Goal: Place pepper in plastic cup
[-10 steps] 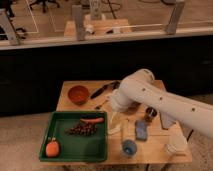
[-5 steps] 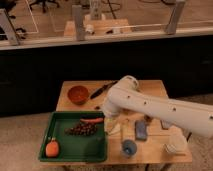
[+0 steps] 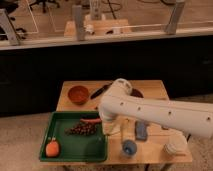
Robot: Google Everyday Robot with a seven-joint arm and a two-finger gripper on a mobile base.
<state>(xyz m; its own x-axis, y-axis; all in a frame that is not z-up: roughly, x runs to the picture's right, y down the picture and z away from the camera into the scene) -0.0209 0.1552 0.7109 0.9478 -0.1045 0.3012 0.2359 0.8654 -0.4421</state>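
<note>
in the camera view, the pepper (image 3: 91, 120) is seen lying in the green tray (image 3: 75, 151), just above the dark grapes (image 3: 82, 129). the gripper (image 3: 107, 131) is held well above the tray's right edge, not yet down at the pepper; whether it is apart or together cannot be told. the plastic cup (image 3: 129, 147) is seen on the table (image 3: 150, 89), right of the tray

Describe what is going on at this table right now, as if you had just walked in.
A white robot arm reaches in from the right over the wooden table. Its gripper is still well above the right edge of the green tray, not yet down at the pepper, which lies in the tray beside the dark grapes. The blue plastic cup stands on the table right of the tray; the pepper is not yet in it.
</note>
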